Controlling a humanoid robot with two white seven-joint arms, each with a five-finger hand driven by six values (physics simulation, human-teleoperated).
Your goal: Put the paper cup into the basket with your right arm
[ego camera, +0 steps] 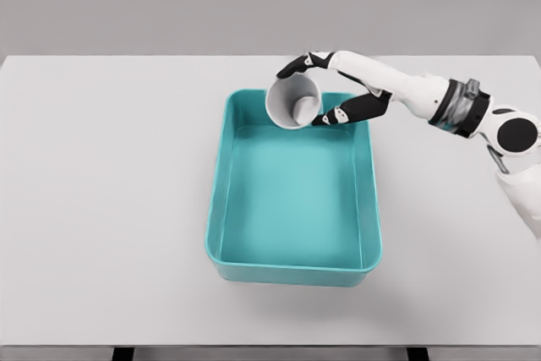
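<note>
Over the far end of the teal basket (365, 209), the right hand (338, 90) has the paper cup (293, 101) in its grip, and this looks like the carry stage closing in on the drop. The cup is tipped on its side, its open mouth facing the camera, hanging above the basket's far rim rather than resting on anything (no contact with the basket floor can be made out). The fingers (297, 65) are wrapped around the cup: dark-tipped ones curl over its upper edge, and the thumb (331, 117) presses in from below and to the right, so the cup is clamped between them, with its body hiding part of the grip. Beneath the fingertips lies the basket's bare interior, stretching toward the camera; beyond the knuckles there is only the white table (101, 192).

What the next move calls for, by the look of it: bring the cup a little further in over the open well, lower it, then spread the fingers so it falls inside the walls, not onto the rim. The left arm does not appear at all.
</note>
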